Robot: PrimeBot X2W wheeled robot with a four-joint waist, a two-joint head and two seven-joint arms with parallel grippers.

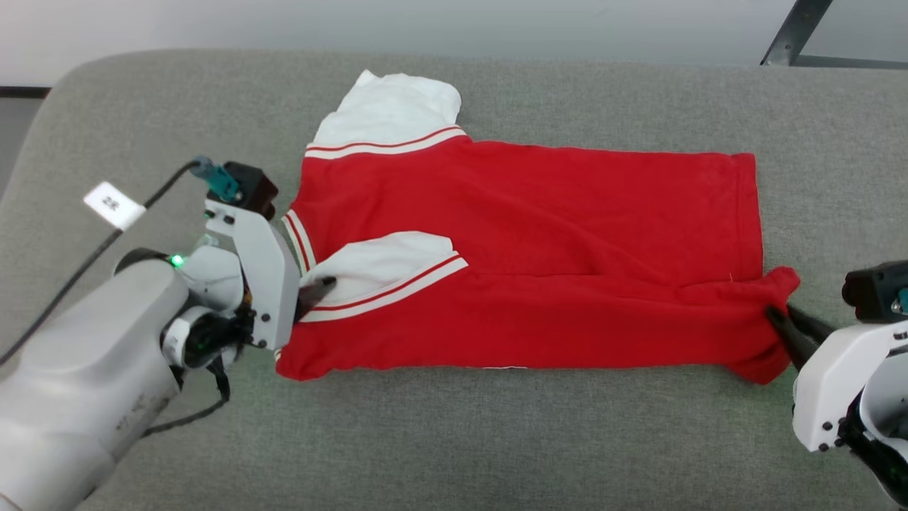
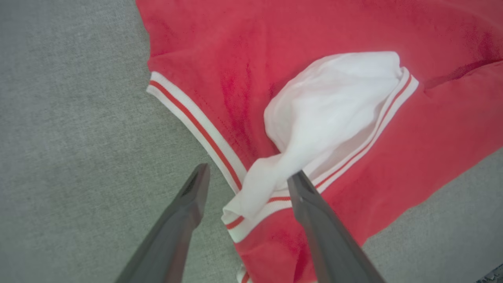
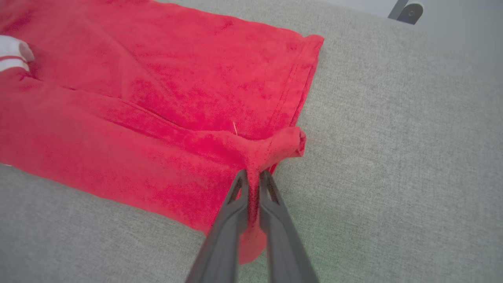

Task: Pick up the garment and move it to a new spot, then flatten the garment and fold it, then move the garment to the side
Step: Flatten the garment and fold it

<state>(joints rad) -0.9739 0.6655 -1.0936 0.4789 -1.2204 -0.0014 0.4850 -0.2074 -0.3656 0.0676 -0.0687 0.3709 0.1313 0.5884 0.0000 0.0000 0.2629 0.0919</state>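
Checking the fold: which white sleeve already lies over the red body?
The near sleeve, beside the left gripper, lies folded onto the red body of the garment; the far sleeve sticks out past its edge onto the grey cushion.

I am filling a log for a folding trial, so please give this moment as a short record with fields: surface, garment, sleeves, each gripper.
surface: grey fabric cushion
garment: red, lying flat, near long edge folded over the body
far sleeve: white, spread on the cushion
near sleeve: white, folded onto the red body
left gripper: open, fingers either side of the near sleeve's tip
right gripper: shut on the hem corner, bunched
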